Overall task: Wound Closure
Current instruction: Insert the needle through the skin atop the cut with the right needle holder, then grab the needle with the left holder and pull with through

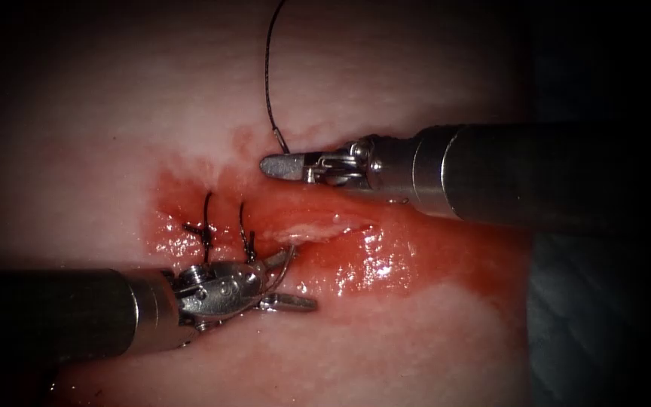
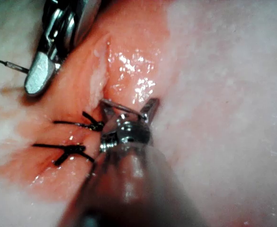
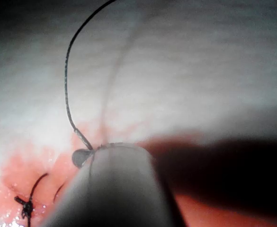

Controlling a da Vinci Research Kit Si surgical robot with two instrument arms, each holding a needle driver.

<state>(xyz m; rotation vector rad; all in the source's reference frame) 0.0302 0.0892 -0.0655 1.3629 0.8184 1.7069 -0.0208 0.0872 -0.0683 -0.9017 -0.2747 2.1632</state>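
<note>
Two knotted stitches (image 1: 224, 230) cross the cut (image 1: 318, 226) at its left end. Just below them the left tool (image 1: 284, 280) stands with jaws spread, the curved needle (image 1: 284, 267) lying between them, not clamped; thin, stiff and slick, it is best gripped mid-curve, I judge. Wet red fluid (image 1: 386, 260) shines around. Above the cut, the right tool (image 1: 284, 166) looks closed, thread (image 1: 267, 68) ending at its tip, limp and light.

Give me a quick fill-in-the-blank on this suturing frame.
The left tool has its fingers ___, with the needle lying across them.
The right tool is shut on the needle's ___ end.
___ tied stitches cross the cut near its left end.
Missing: open; thread; two.
</note>
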